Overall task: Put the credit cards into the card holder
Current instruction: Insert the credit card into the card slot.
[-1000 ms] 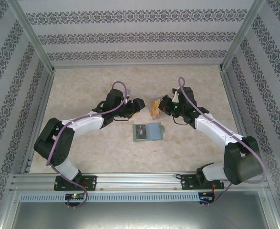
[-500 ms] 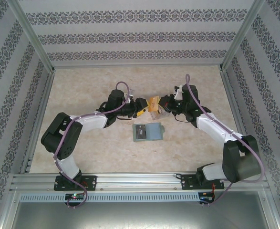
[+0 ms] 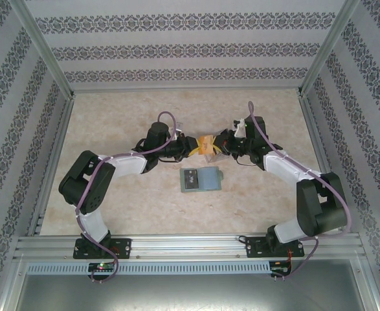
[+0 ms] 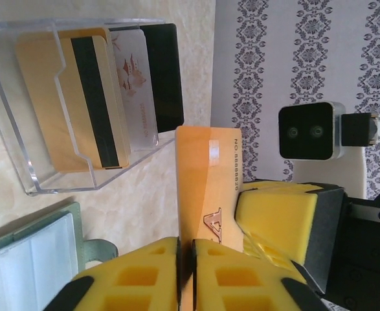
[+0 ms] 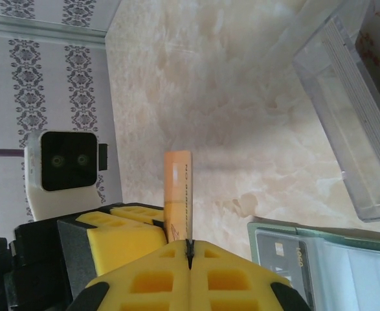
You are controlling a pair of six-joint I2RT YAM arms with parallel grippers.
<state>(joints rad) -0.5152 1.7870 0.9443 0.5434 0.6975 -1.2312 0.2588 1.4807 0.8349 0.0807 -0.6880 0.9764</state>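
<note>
- The table [image 3: 125,116] is a beige, marbled top, closed in by metal rails at the sides and patterned walls behind
- A card holder [image 3: 200,179] lies flat and open near the middle of the table, its left half dark, its right half pale grey-green
- A clear plastic box [image 4: 60,181] rests on the table just beyond the holder, with a strip of bare top between them; cards [image 4: 92,103] stand in it side by side: orange-yellow, white and black
</note>
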